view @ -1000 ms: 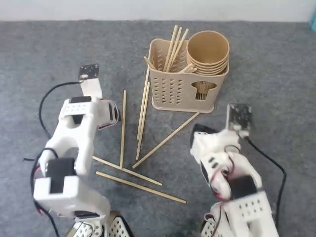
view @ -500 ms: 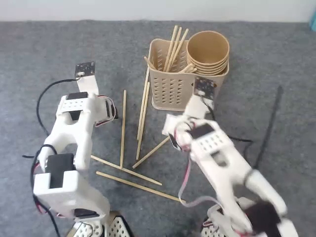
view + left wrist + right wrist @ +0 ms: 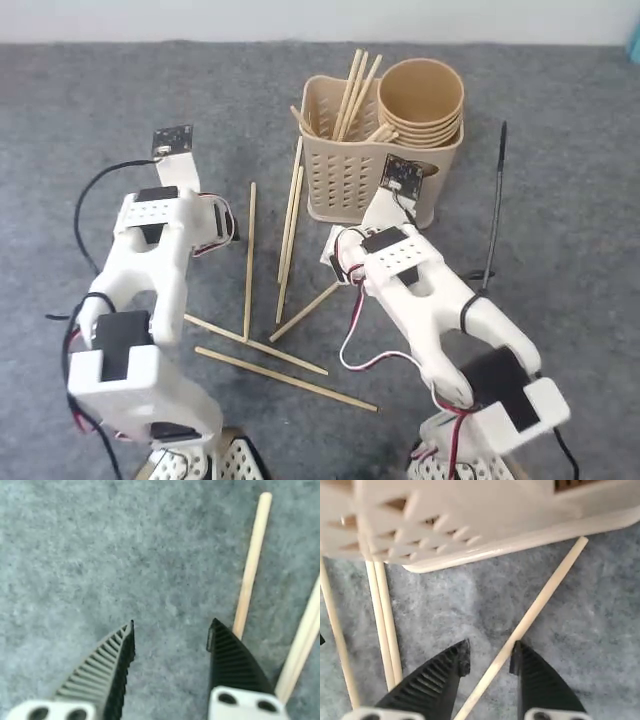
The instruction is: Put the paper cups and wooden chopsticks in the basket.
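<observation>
Left gripper (image 3: 172, 630): at the left of the scene, low over the grey carpet (image 3: 80, 110), its two fingers spread apart with bare carpet between them.
Lone chopstick (image 3: 249, 260): flat on the carpet just right of the left gripper, running near to far; in the left wrist view it lies right beside one fingertip, outside the gap.
Two near chopsticks (image 3: 285, 379): flat on the carpet at the near middle, both slanting from left to near right. The farther of the two meets the lone chopstick's near end.
Chopstick pair (image 3: 291, 235): side by side, running from the middle of the carpet up to the basket's left wall. Whether they touch the wall cannot be told.
Slanted chopstick (image 3: 535, 605): on the carpet, its far end close to the basket's near edge, its near end pointing left.
Right gripper (image 3: 490, 652): just near of the basket, fingers apart on either side of the slanted chopstick and not pressed on it.
Basket (image 3: 350, 185): upright at the far middle, with two compartments.
Chopsticks in basket (image 3: 352, 90): a bundle standing tilted in the left compartment.
Paper cups (image 3: 421, 100): a nested stack in the right compartment, rims above the basket wall.
Black cable (image 3: 493, 210): on the right arm, looping up in the air right of the basket.
</observation>
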Motion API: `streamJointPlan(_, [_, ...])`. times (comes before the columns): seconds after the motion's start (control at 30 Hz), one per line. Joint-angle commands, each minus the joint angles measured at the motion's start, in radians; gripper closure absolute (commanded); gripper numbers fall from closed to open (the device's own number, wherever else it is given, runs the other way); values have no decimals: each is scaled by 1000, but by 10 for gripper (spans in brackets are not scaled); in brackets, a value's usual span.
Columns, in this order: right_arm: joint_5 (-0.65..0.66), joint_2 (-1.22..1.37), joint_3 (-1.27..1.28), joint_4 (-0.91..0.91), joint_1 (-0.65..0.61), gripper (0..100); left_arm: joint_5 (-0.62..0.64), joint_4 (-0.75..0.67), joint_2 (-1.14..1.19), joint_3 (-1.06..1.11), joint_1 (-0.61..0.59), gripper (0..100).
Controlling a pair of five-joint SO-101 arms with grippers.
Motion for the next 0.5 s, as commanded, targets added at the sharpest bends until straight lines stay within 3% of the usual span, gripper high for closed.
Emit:
streamJointPlan(0.0, [-44, -7, -48, -13, 7, 874, 2, 3, -6, -41, -2, 775])
streamJointPlan(0.47, [-20, 39, -28, 77, 13, 879, 0, 3, -6, -41, -2, 775])
